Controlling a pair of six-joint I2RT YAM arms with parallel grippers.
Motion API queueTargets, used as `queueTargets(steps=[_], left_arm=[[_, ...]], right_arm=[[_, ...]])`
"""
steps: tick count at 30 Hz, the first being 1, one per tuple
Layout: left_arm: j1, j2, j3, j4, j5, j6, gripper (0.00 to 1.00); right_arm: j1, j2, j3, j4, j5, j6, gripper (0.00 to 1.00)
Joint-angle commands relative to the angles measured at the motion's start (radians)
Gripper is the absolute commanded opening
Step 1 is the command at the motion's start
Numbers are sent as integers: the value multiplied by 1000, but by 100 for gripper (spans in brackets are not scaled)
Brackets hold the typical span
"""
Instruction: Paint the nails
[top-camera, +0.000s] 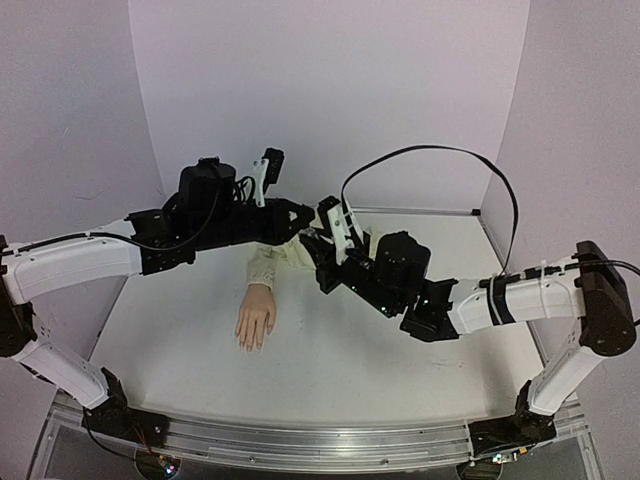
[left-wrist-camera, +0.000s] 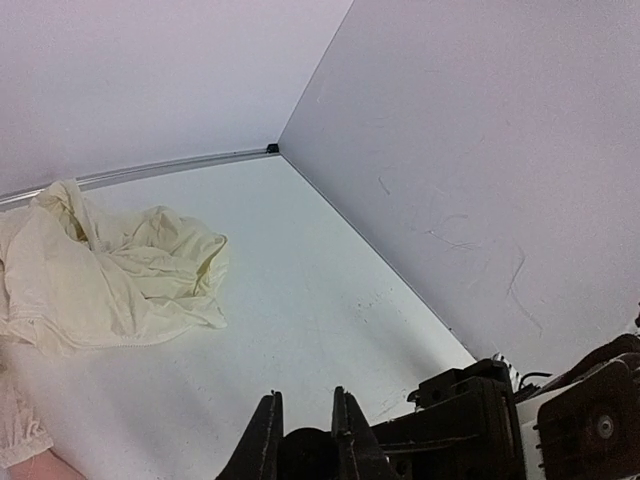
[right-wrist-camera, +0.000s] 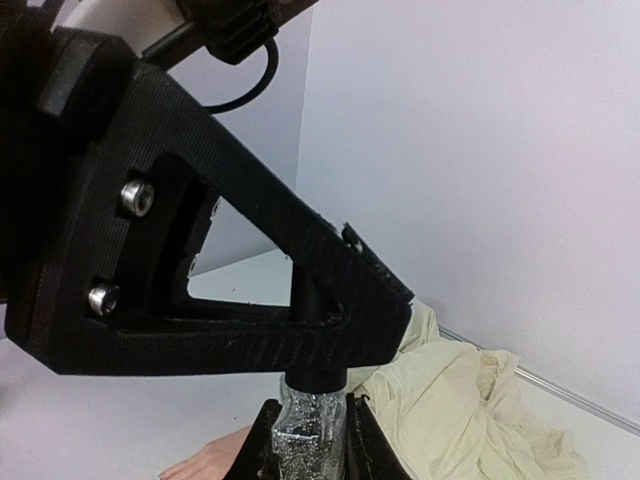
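Note:
The pale mannequin hand (top-camera: 256, 318) lies palm down on the white table, fingertips toward the near edge. Its nails (top-camera: 250, 343) are too small to make out. The cream sleeve (top-camera: 268, 262) trails back under both grippers. My right gripper (right-wrist-camera: 310, 420) is shut on a small glittery polish bottle (right-wrist-camera: 312, 435), held upright above the sleeve. My left gripper (top-camera: 305, 218) comes in from the left and is shut on the bottle's black cap (right-wrist-camera: 318, 372). In the left wrist view the cap (left-wrist-camera: 308, 452) shows as a dark round shape between my left gripper's (left-wrist-camera: 305, 405) narrow jaws.
Crumpled cream fabric (left-wrist-camera: 110, 270) lies near the back wall. White walls enclose the table on the left, back and right, with a metal strip (top-camera: 420, 211) along the back edge. The right arm's black cable (top-camera: 440, 152) loops above the table.

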Motion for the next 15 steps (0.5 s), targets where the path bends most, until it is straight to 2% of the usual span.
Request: queueTargets(steps=[1, 2, 5, 9, 11, 15], left_arm=[[-33, -29, 69, -28, 71, -12, 3], [-31, -38, 62, -28, 89, -9, 11], [-22, -80, 40, -28, 150, -1, 45], [1, -140, 0, -8, 300, 3, 76], [6, -173, -31, 45, 384, 0, 84], [17, -213, -80, 159, 474, -35, 88]], right_arm=[[-42, -40, 40, 77, -28, -22, 0], [-53, -57, 36, 57, -120, -1, 0], [-127, -130, 14, 7, -465, 121, 0], [-256, -182, 8, -7, -908, 343, 0], [-284, -194, 29, -4, -1082, 419, 0], [-292, -180, 85, 14, -1327, 556, 0]])
